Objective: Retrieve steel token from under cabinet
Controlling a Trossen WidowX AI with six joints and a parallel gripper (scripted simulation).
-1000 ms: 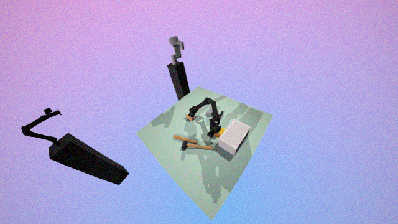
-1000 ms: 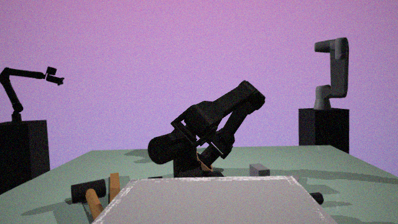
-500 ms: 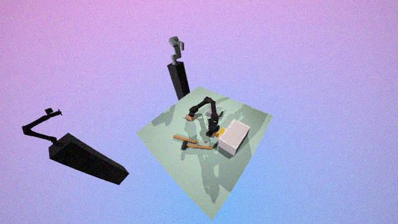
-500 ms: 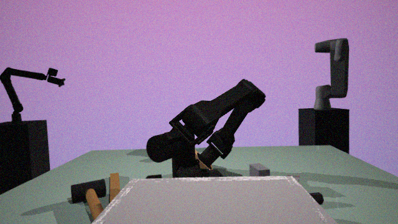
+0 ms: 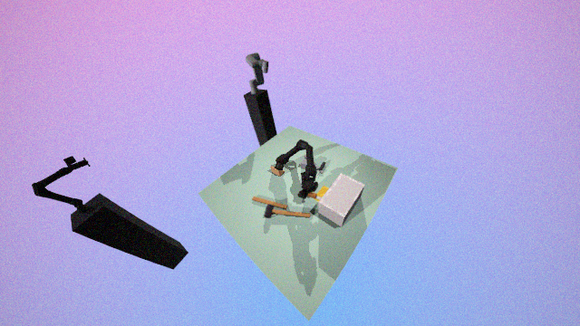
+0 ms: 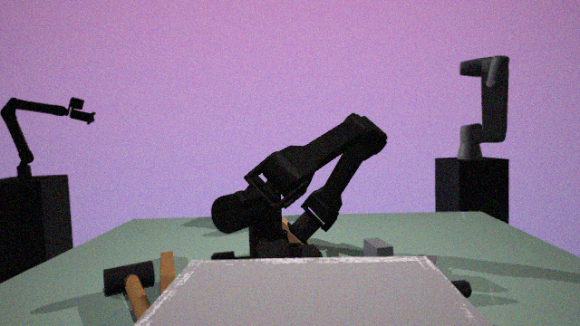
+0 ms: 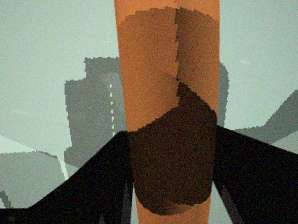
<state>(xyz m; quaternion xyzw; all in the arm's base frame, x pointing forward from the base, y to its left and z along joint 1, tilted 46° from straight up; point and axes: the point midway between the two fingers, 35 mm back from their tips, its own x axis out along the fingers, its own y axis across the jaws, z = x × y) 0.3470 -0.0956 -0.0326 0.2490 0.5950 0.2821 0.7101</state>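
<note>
The fingers (image 5: 306,192) grip 1 orange-brown handle (image 5: 312,196) (image 7: 170,65) near the pale cabinet (image 5: 342,195) (image 6: 308,294).

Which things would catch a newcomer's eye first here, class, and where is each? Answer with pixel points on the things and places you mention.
The pale box (image 5: 341,196) (image 6: 308,294) stands out, filling the exterior view's bottom. Beside it, the black arm (image 5: 302,145) (image 6: 335,136) bends over the green table (image 5: 308,272) (image 6: 521,244), its gripper clamped on an orange handle (image 7: 167,105).
</note>
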